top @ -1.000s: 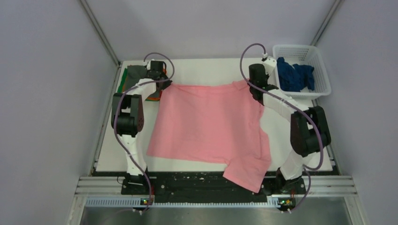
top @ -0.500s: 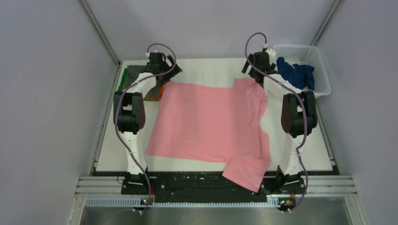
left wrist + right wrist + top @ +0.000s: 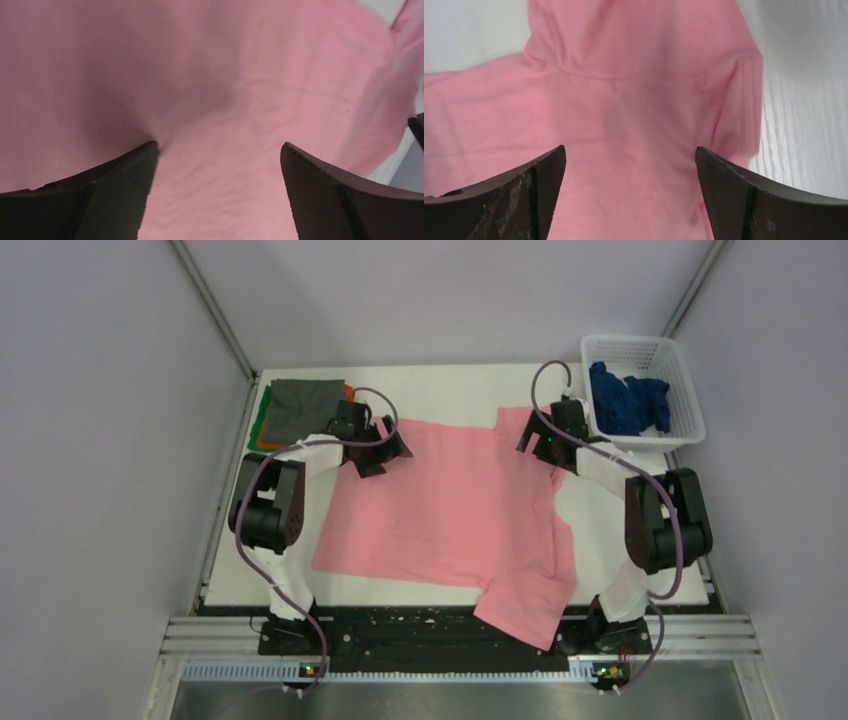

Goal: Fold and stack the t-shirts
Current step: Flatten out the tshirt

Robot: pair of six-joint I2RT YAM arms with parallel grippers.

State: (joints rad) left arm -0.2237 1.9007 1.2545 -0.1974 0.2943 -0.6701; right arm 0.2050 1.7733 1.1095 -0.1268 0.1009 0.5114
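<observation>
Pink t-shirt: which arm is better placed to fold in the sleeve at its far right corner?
Right, probably. The right gripper hovers open directly above that sleeve of the pink t-shirt; the left gripper, also open, hangs over the opposite far corner, across the shirt.

Your left arm (image 3: 268,515) and right arm (image 3: 662,525) have the same build: slim white links joined by bulky black motor housings with rounded ends. A thin purple-grey cable (image 3: 686,565) goes in loose loops along each arm, from the base up to the wrist. On the left gripper (image 3: 220,147) you see two dark, wedge-shaped fingers (image 3: 115,195) with smooth faces. The right gripper (image 3: 630,150) has fingers of the same shape, and they are just as dark and smooth.
</observation>
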